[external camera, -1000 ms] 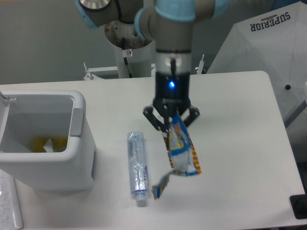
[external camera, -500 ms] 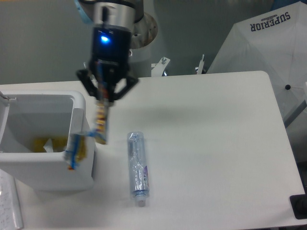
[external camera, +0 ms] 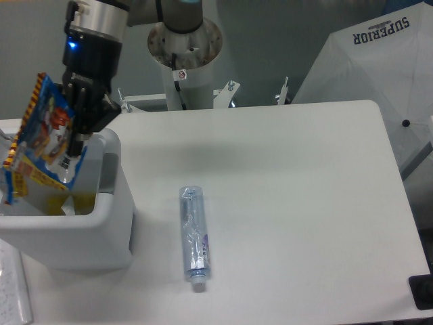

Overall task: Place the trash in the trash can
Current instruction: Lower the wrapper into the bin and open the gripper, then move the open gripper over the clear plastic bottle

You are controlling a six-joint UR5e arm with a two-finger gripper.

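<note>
Snack bag [external camera: 42,139] now carried over the trash can [external camera: 101,230]
Tool [external camera: 80,139] grips it; 1 bottle [external camera: 193,237] lies at the can's 3 o'clock on the table [external camera: 304,203]

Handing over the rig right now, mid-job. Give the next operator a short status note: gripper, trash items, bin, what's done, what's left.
Gripper: shut on the snack bag, holding it over the open trash can.
Snack bag: not yet released, hanging above the can's opening.
Plastic bottle: lying on the table, right of the can, untouched.
Done: bag lifted and carried to the can.
Left: drop the bag, then pick up and bin the bottle.
</note>
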